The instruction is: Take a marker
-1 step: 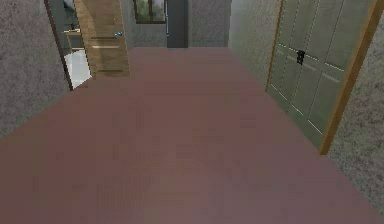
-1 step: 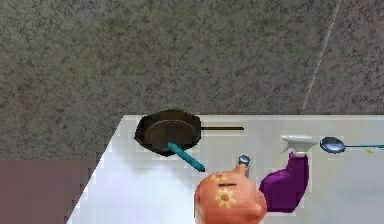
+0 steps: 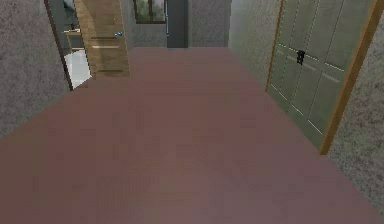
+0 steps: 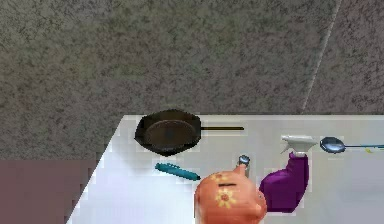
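As far as the tool goes, can't tell its state, so places below are given thing-to-thing rather than off the tool

Arm side view:
- white worktop [image 4: 125,170] runs from the middle to the view's right edge, against a grey speckled wall [image 4: 150,50]
- marker [image 4: 178,171]: slim teal stick lying flat on the worktop and slightly slanted, toward the near-left part of it
- dark frying pan [image 4: 168,131] sits farther back than the marker, close to the wall, with its handle pointing toward the view's right; pan and marker are near each other but apart
- orange piggy bank [image 4: 230,197] is at the bottom edge, just right of the marker's right end and partly cut off by the frame; can't tell whether the two touch
- purple spray bottle [image 4: 288,182] with a white nozzle stands just right of the piggy bank
- spoon [image 4: 333,145] lies behind the bottle, handle running off toward the right edge
- strip of mauve floor [image 4: 40,190] shows left of the worktop

Forward view:
- mauve floor [image 3: 170,130] of a hallway stretches ahead
- wooden door [image 3: 100,35] stands ajar at upper left, with a lit room behind it
- grey-green double doors [image 3: 315,60] in a wood frame are on the right wall
- dark doorway [image 3: 177,25] is at the far end
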Robot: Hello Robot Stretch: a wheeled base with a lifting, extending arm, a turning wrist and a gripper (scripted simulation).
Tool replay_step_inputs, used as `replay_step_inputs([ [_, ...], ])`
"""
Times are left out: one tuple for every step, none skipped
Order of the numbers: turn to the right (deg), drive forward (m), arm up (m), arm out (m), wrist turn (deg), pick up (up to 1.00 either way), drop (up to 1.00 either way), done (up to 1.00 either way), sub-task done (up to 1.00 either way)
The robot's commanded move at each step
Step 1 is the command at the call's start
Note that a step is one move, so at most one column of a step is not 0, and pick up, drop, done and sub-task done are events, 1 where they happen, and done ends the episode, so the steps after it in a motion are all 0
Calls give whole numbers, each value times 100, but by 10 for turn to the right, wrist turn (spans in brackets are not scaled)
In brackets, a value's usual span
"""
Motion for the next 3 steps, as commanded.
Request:
replay_step_inputs([
  [0,0,38,0,0,0,0,0,0],
  [0,0,0,18,0,0,0,0,0],
  [0,0,0,0,450,0,0,0,0],
])
